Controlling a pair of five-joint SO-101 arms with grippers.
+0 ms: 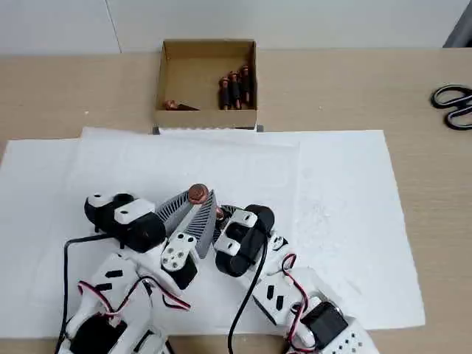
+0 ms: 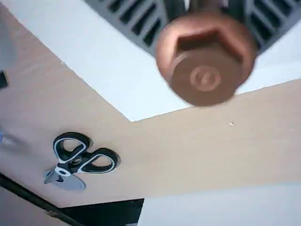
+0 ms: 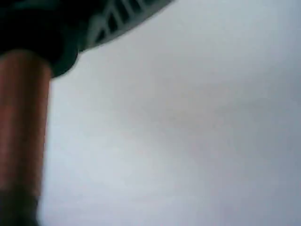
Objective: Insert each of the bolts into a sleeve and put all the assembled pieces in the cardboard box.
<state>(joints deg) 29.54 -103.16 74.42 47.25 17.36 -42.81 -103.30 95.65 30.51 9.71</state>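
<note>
Copper hex-headed bolt (image 2: 205,59) sits clamped in left claw (image 1: 198,199); right claw (image 1: 219,214) grips copper sleeve (image 3: 23,122).

Left arm (image 1: 125,217) sits low over the worktop, wrist angled in toward the right arm (image 1: 243,234). Left claw (image 1: 199,199) is clamped on a bolt (image 1: 197,193) head, tips pointing forward. Right arm's wrist is just beside the left claw.

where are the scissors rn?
High view: the scissors lie on the bare tabletop at the far right edge, beyond the white paper's corner and right of the cardboard box.
</note>
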